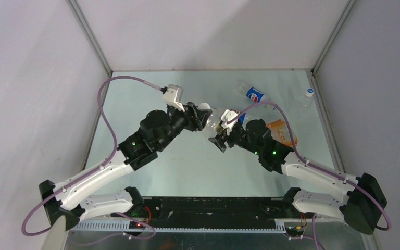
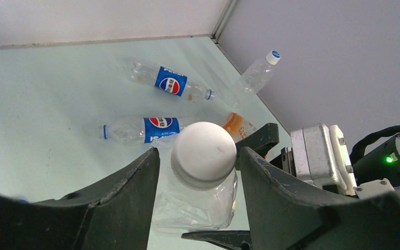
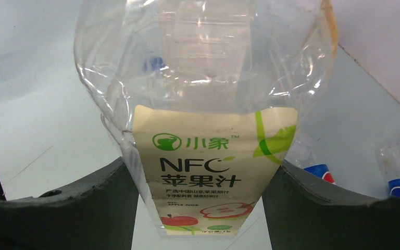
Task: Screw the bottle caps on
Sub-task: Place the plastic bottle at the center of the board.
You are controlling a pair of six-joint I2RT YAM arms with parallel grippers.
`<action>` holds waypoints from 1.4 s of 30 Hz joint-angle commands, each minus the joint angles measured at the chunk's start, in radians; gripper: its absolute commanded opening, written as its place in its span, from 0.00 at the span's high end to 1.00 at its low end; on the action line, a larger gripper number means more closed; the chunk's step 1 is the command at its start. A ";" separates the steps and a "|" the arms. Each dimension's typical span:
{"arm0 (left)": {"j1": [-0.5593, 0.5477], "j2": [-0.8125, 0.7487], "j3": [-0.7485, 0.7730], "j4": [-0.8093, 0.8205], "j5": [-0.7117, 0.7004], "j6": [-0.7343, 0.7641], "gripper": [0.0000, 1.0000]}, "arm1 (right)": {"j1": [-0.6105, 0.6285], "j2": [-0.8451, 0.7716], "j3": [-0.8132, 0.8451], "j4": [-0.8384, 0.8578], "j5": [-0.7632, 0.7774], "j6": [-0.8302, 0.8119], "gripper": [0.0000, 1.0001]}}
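A clear apple juice bottle [image 3: 208,172] with a cream label is held off the table between the two arms [image 1: 212,124]. My right gripper [image 3: 204,164] is shut on its labelled body, one finger on each side; it also shows in the top view [image 1: 220,131]. A white cap [image 2: 204,151] sits on the bottle's neck. My left gripper [image 2: 199,152] is open around this cap. Its right finger [image 2: 263,172] is at the cap's edge, and its left finger [image 2: 135,179] stands a small gap away. In the top view the left gripper [image 1: 202,115] meets the bottle's top end.
Two Pepsi bottles [image 2: 170,83] [image 2: 159,126] lie on the table behind. An orange-labelled bottle [image 2: 237,124] lies next to them. A clear bottle with a blue-and-white cap [image 2: 274,54] stands by the right wall. The table's right edge [image 1: 323,114] is close by.
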 commanded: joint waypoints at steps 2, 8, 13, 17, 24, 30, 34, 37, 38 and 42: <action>-0.010 0.013 0.027 0.025 0.015 -0.016 0.40 | 0.006 0.005 0.006 0.081 0.023 -0.015 0.87; -0.009 0.030 0.025 0.025 0.022 -0.009 0.63 | 0.006 0.017 0.014 0.073 0.023 -0.021 0.87; -0.009 0.046 0.021 0.025 0.016 -0.009 0.95 | 0.002 0.026 0.014 0.082 0.020 -0.008 0.82; 0.002 0.056 0.023 0.066 -0.045 0.048 1.00 | -0.006 0.022 0.014 0.070 0.021 0.008 0.51; 0.171 0.105 -0.002 0.169 -0.063 0.163 1.00 | -0.031 -0.100 0.014 -0.067 0.053 0.064 0.02; 0.334 0.236 0.016 0.281 -0.065 0.253 1.00 | -0.072 -0.254 0.014 -0.268 0.080 0.147 0.01; 0.427 0.349 0.047 0.361 -0.057 0.282 1.00 | -0.113 -0.347 0.014 -0.374 0.093 0.189 0.01; 0.466 0.433 0.090 0.396 -0.086 0.341 1.00 | -0.151 -0.407 0.014 -0.444 0.095 0.197 0.01; 0.485 0.467 0.111 0.411 -0.090 0.350 1.00 | -0.157 -0.416 0.014 -0.463 0.095 0.198 0.01; 0.547 0.561 0.162 0.461 -0.083 0.351 1.00 | -0.189 -0.453 0.014 -0.490 0.090 0.198 0.01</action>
